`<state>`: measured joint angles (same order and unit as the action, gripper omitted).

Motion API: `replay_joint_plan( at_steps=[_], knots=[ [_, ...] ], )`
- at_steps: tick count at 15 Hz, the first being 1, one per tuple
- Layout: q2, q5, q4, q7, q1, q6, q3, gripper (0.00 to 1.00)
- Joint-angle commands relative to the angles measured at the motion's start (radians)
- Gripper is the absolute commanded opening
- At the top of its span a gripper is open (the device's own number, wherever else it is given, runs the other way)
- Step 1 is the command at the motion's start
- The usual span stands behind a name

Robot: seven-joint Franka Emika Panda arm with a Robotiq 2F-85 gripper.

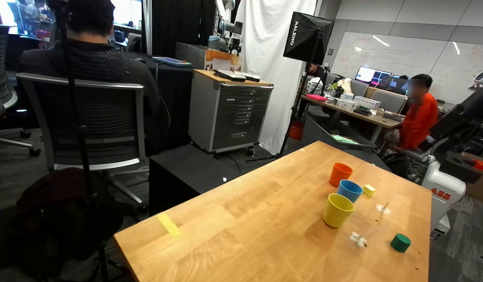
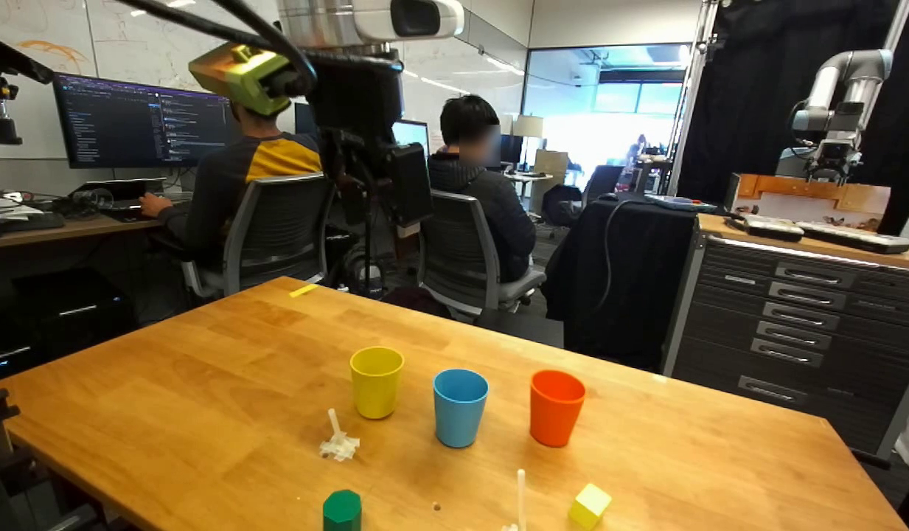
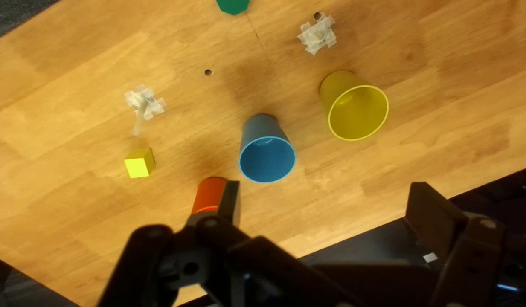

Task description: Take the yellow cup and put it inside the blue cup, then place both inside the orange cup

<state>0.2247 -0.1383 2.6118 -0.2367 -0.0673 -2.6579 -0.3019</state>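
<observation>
Presently I find the black two-fingered pincer [image 3: 326, 195] spread, empty; I judge step one, taking the tapered yellow plastic cup [image 3: 354, 106] below it, calls for descent.

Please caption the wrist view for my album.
On the table: yellow cup, blue cup, and orange cup partly hidden by the open gripper.

Yellow cup [image 2: 377, 385] near blue cup [image 2: 460, 410]

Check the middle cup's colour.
Blue inside and out; the middle cup shows best in the wrist view.
</observation>
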Motion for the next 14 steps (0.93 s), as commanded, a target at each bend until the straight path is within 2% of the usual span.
replay_joint_plan(
  at_steps=[1, 2, 9, 14],
  knots=[
    [-0.039, -0.041, -0.090, -0.029, -0.007, 0.082, 0.018, 1.00],
    [-0.025, -0.016, -0.032, -0.005, -0.021, 0.029, 0.032, 1.00],
    [-0.035, -0.017, -0.069, -0.005, -0.023, 0.062, 0.034, 1.00],
    [-0.084, -0.042, -0.045, -0.003, -0.043, -0.007, 0.024, 1.00]
  ],
)
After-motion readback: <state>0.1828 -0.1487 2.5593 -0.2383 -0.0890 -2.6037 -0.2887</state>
